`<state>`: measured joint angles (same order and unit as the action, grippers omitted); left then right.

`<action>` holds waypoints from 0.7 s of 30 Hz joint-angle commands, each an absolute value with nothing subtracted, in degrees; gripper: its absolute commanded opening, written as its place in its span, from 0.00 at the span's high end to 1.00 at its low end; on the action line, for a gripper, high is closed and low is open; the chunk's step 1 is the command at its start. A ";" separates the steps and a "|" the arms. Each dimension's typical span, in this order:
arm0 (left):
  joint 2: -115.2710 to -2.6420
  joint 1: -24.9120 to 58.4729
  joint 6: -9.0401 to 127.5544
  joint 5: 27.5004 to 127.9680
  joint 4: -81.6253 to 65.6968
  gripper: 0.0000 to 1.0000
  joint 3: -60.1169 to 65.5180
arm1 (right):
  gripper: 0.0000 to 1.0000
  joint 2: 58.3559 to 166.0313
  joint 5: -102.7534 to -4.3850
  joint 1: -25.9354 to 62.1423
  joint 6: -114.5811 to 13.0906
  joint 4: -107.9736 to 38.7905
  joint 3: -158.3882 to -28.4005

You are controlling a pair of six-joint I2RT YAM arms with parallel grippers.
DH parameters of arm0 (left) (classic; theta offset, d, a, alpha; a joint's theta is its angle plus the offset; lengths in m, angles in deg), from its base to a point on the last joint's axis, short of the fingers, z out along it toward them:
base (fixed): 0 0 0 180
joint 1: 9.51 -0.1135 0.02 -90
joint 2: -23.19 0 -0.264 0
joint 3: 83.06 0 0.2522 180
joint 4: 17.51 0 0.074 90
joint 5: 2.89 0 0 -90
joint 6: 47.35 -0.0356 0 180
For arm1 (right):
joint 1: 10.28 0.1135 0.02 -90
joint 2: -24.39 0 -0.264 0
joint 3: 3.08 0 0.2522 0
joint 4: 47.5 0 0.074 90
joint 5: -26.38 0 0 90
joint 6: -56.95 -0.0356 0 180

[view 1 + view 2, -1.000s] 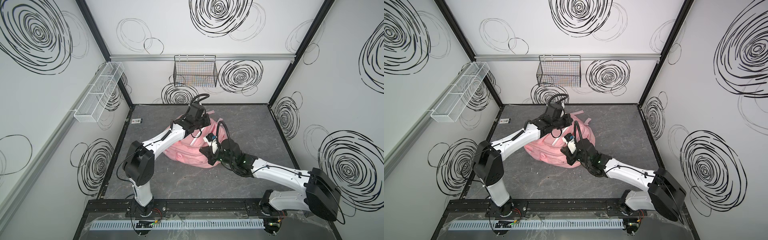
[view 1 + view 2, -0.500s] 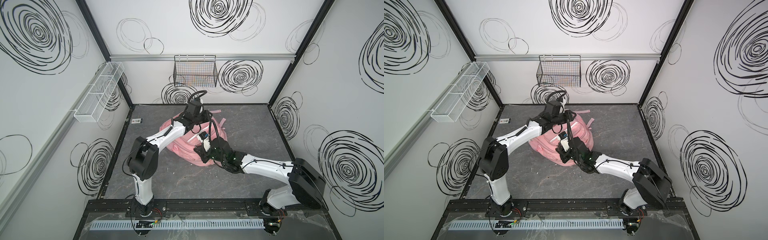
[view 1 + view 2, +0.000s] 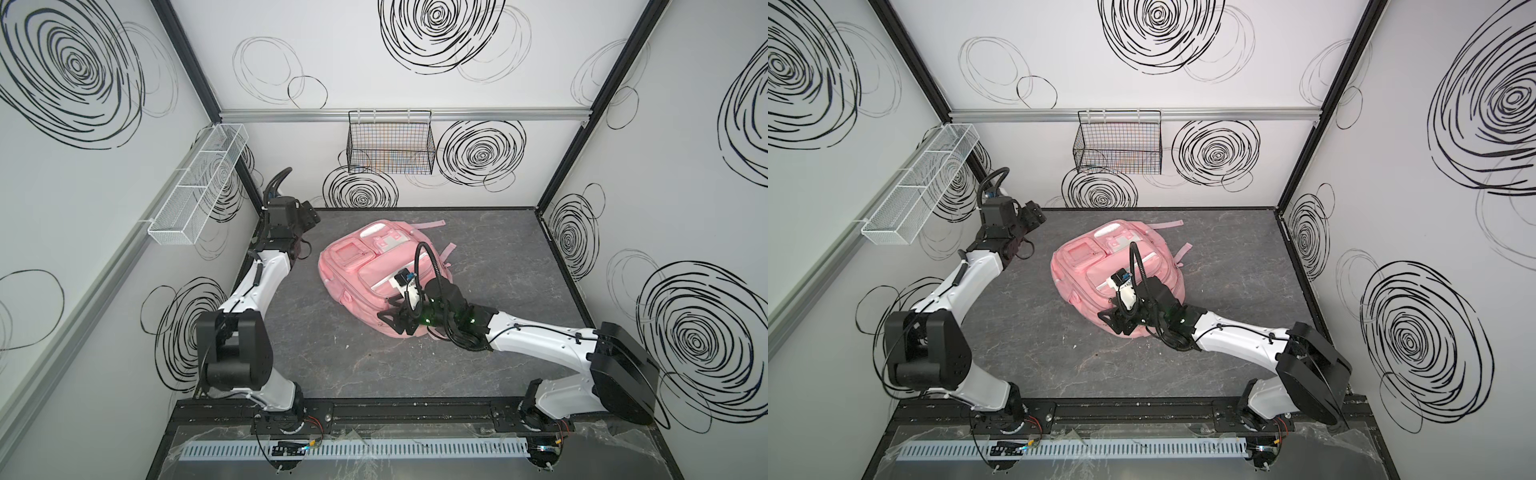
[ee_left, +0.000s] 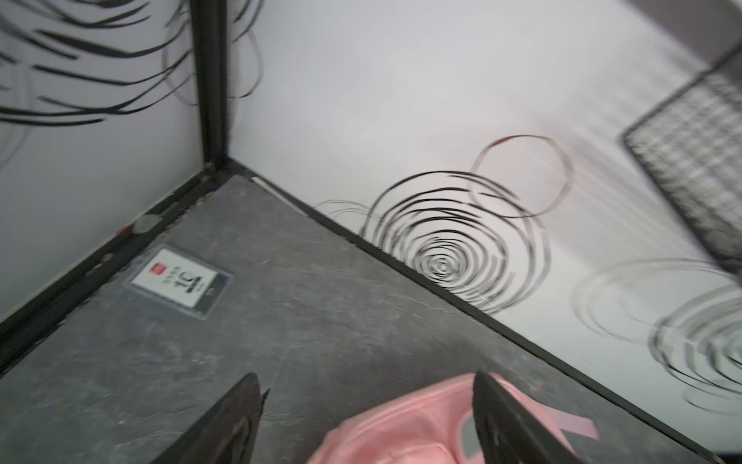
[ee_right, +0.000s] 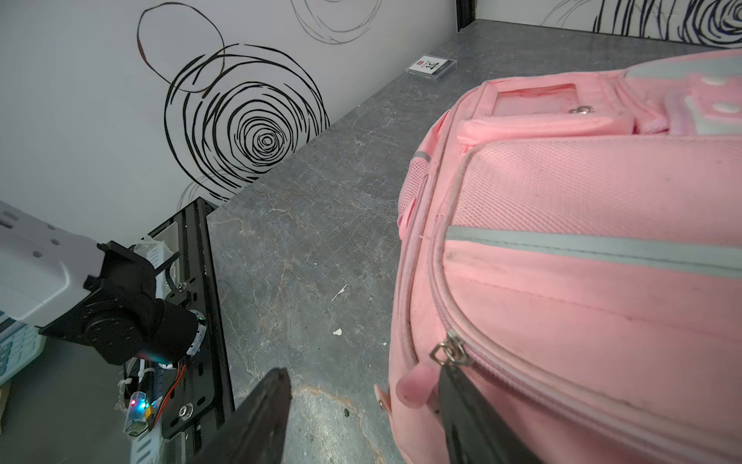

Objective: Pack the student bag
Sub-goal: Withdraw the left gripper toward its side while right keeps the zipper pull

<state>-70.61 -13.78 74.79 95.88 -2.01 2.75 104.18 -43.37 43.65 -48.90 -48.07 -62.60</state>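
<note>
The right gripper point(image 5: 361, 377) stands with its jaws spread and nothing between them. One finger appears to lie against the near corner of the student bag point(image 5: 582, 241), just beside the metal zipper pull point(image 5: 449, 349); the other finger hangs over bare table point(image 5: 289, 249).

In both top views this gripper point(image 3: 395, 322) sits at the bag's 5 o'clock end, so the bag point(image 3: 374, 266) lies from it toward 11 to 12 o'clock. The bag rests flat, pockets up, in the middle of the table. Its long axis runs roughly from 11 to 5 o'clock, with the white flap patch at the far end.

The left gripper point(image 4: 365, 379) is also spread and empty, near the far-left corner by a label card point(image 4: 180, 281). From it the bag point(image 4: 401, 422) lies at about 4 o'clock in a top view, clearly apart.

The right arm is therefore the nearer one. Judging by this, any pull on that zipper falls to it, and it would run along the bag's side seam.
</note>
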 commanded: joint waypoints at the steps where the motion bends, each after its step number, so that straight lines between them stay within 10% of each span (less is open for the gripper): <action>1: -76.31 -16.79 82.41 103.98 3.25 0.14 4.70 | 0.36 100.89 -44.39 43.45 -47.95 -45.70 -64.05; 21: -111.42 -21.00 95.22 115.51 29.31 0.22 44.89 | 0.35 95.11 -42.13 43.11 -48.42 -50.53 -57.31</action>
